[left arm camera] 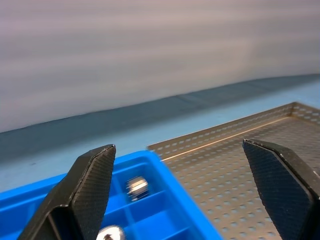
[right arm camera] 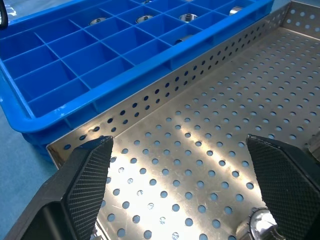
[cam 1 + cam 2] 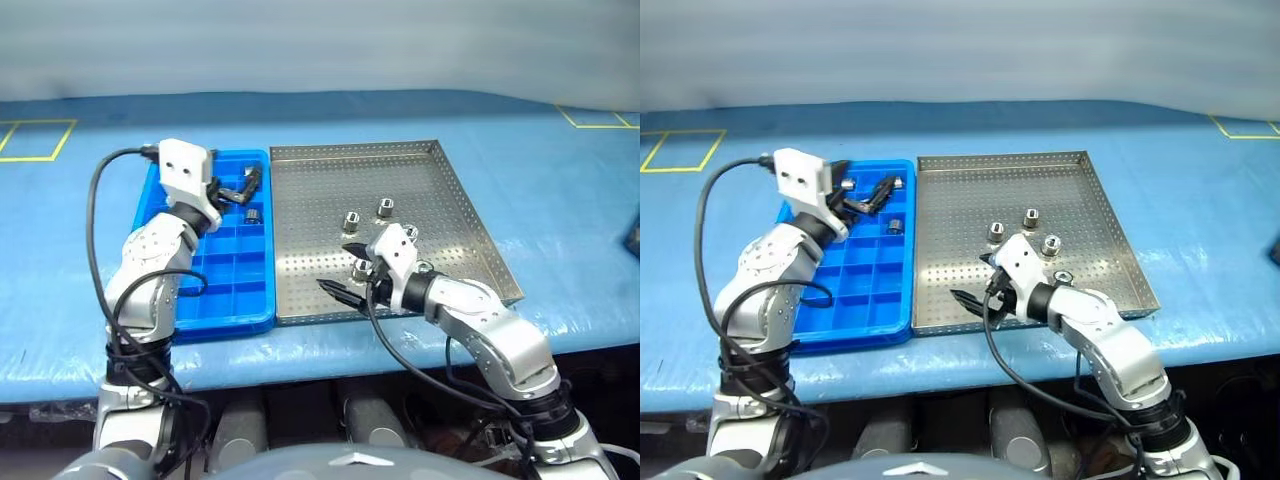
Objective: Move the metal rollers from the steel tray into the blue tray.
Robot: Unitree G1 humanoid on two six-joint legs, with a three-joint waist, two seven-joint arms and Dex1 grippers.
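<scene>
The steel tray [image 3: 300,190] lies mid-table with several metal rollers on its perforated floor, among them roller [image 3: 352,221], roller [image 3: 385,207] and roller [image 3: 410,232]. The blue tray [image 3: 225,310] sits against its left side. Several more rollers rest in the blue tray's far compartments, such as roller [image 1: 136,186] and roller [image 3: 895,225]. My left gripper [image 3: 245,188] hovers open and empty over the blue tray's far right corner. My right gripper [image 3: 338,268] is open low over the steel tray's near left part. Another roller [image 2: 262,225] lies close by its right finger [image 2: 290,185].
Both trays sit on a blue table cover [image 3: 560,200] with yellow tape squares at the far left and far right. The table's front edge runs just below the trays. Black cables loop from each wrist.
</scene>
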